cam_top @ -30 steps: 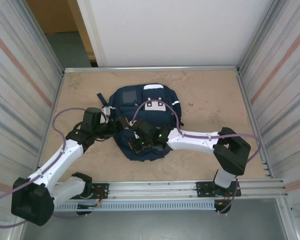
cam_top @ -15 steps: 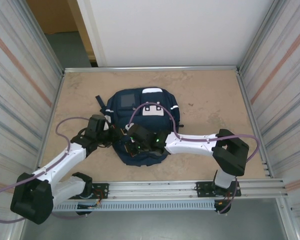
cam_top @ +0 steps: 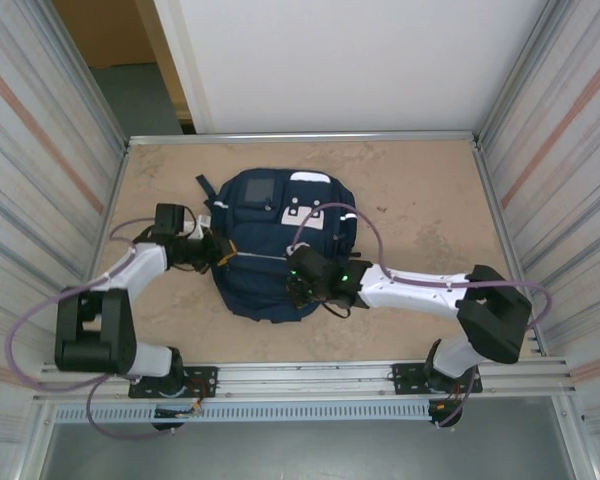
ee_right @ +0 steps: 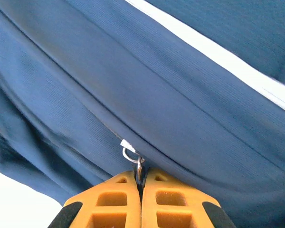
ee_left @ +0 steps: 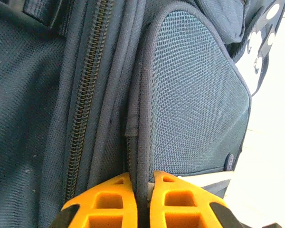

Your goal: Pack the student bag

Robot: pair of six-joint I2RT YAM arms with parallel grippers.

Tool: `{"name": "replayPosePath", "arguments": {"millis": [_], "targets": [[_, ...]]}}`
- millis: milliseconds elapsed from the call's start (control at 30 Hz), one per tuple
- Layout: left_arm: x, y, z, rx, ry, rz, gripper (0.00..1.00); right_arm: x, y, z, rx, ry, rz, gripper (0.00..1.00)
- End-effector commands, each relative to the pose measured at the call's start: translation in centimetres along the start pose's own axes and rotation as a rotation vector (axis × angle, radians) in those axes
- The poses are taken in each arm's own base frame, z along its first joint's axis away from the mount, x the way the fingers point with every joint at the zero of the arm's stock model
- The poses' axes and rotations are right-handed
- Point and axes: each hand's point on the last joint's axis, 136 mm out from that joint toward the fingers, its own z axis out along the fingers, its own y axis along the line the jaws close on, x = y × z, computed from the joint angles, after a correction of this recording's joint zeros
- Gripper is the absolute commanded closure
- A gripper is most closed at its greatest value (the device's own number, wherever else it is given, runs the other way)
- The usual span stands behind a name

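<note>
Student bag [cam_top: 260, 235] lies flat on the desk [cam_top: 430, 200] between my two arms, and both sets of jaws are on it. The left jaws are pinched narrow on the dark bound edge [ee_left: 141, 137] of the mesh side pocket [ee_left: 194, 95]. The pocket spreads away ahead and to the right of them, and a zipper [ee_left: 85, 109] runs ahead on their left. The right jaws are shut on the small metal zipper pull [ee_right: 133, 156], which sits right at their tips, with the zip seam running off to either side across the navy fabric.

I judge the step to be working the front pocket's zip while the left side anchors the bag. To do it well I'd hold the left grip firm as a counter-pull and draw the pull along the seam line rather than up off it. I'd go slowly, so the thin ring doesn't slip from the tips or the fabric bunch at the slider.

My left arm [cam_top: 130, 275] comes in folded, elbow back near its base, wrist low at the bag's side. My right arm [cam_top: 410, 290] stretches long and low across the desk, wrist tipped down onto the bag.
</note>
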Motion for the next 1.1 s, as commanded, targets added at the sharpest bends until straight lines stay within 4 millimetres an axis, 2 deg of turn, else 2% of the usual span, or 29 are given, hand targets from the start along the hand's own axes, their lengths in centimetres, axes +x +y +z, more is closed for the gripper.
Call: {"name": "replayPosePath", "arguments": {"millis": [0, 100, 200, 300, 367, 433, 533, 600, 700, 767, 833, 967, 1067], "targets": [[-3.6, -2.5, -1.1, 0.068, -0.002, 0.166, 1.0, 2.1, -5.0, -1.4, 0.153, 0.058, -0.053, 1.0], [-6.4, -1.5, -1.4, 0.068, 0.04, 0.091, 1.0, 2.1, -4.5, -1.8, 0.143, 0.059, -0.136, 1.0], [-9.1, -1.6, -1.6, 0.013, 0.025, 0.081, 1.0, 1.9, -2.2, -1.5, 0.062, 0.057, -0.159, 1.0], [-11.1, -1.8, -2.2, -0.048, -0.028, 0.075, 0.81, 0.8, 1.0, -0.9, -0.03, 0.045, -0.165, 1.0], [-11.1, -2.3, -2.4, -0.044, -0.046, 0.066, 0.77, -0.5, 3.3, -0.7, -0.08, 0.028, -0.174, 1.0], [-9.5, -2.4, -2.8, -0.077, -0.047, 0.076, 0.76, -1.6, 5.7, -0.4, -0.139, 0.017, -0.19, 1.0], [-6.3, -0.9, -3.8, -0.157, -0.064, 0.071, 0.71, -2.5, 8.1, 0.2, -0.198, 0.023, -0.211, 1.0], [-3.8, -0.3, -4.7, -0.165, -0.086, 0.052, 0.68, -2.4, 9.2, 0.6, -0.228, 0.036, -0.227, 1.0], [0.6, 0.5, -4.6, -0.182, -0.084, 0.035, 0.59, -1.9, 10.6, 1.0, -0.271, 0.058, -0.244, 1.0], [2.3, 0.2, -4.2, -0.164, -0.112, 0.03, 0.57, -1.6, 11.5, 1.2, -0.295, 0.064, -0.255, 1.0], [2.8, -0.3, -4.0, -0.14, -0.127, 0.009, 0.55, -1.3, 12.4, 1.3, -0.318, 0.064, -0.26, 1.0], [2.5, -1.2, -3.1, -0.172, -0.128, 0.029, 0.53, -1.1, 14.0, 1.5, -0.358, 0.068, -0.259, 1.0], [2.7, -0.8, -1.5, -0.169, -0.11, 0.011, 0.57, -1.0, 14.0, 1.8, -0.343, 0.071, -0.263, 1.0]]}}
